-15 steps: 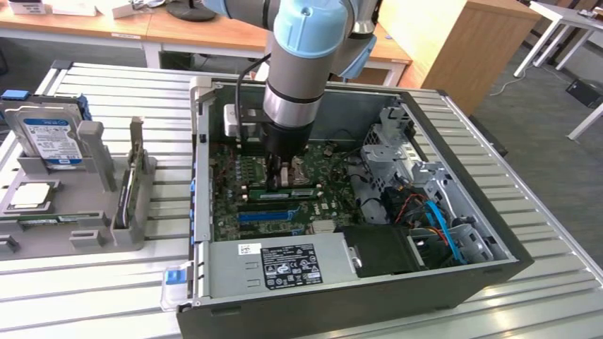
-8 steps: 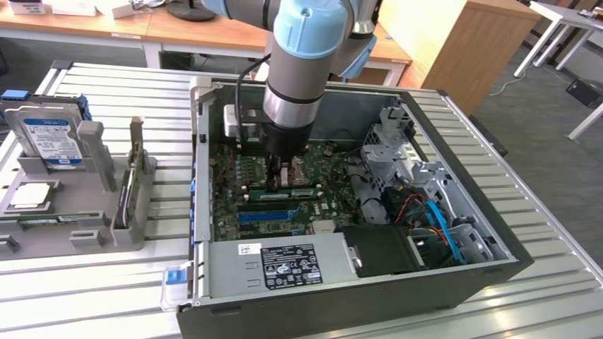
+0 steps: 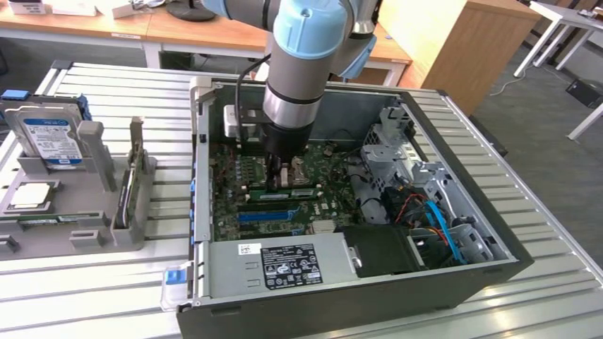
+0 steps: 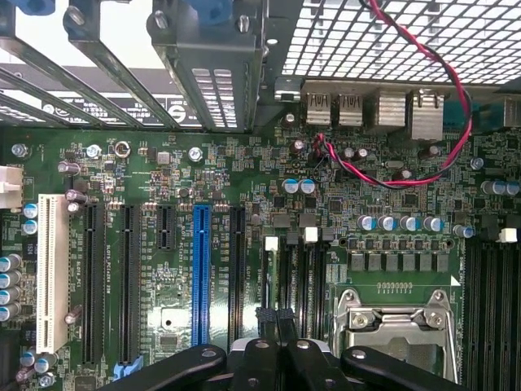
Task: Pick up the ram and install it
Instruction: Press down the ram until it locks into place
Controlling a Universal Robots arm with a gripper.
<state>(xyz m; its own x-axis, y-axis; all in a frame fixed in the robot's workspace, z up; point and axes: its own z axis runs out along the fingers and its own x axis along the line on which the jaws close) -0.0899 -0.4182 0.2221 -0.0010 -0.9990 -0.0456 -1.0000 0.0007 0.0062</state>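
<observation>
Gripper [image 3: 275,185] down inside open PC case [image 3: 452,279], centre of exterior frame, fingers together, pressing on ram [image 3: 287,192] seated in motherboard [image 3: 236,201] slot. Hard drive [image 3: 47,138] in holder at frame left.

My own gripper [image 3: 275,185] is blocking the motherboard [image 3: 282,201] slots under it in the exterior view. In the wrist view, my fingers [image 4: 277,322] are covering whatever sits between them, so I cannot tell if the ram is there. The frame's edge is cutting off the processor socket [image 4: 391,326]. The power supply label [image 3: 287,265] is reading too small.
</observation>
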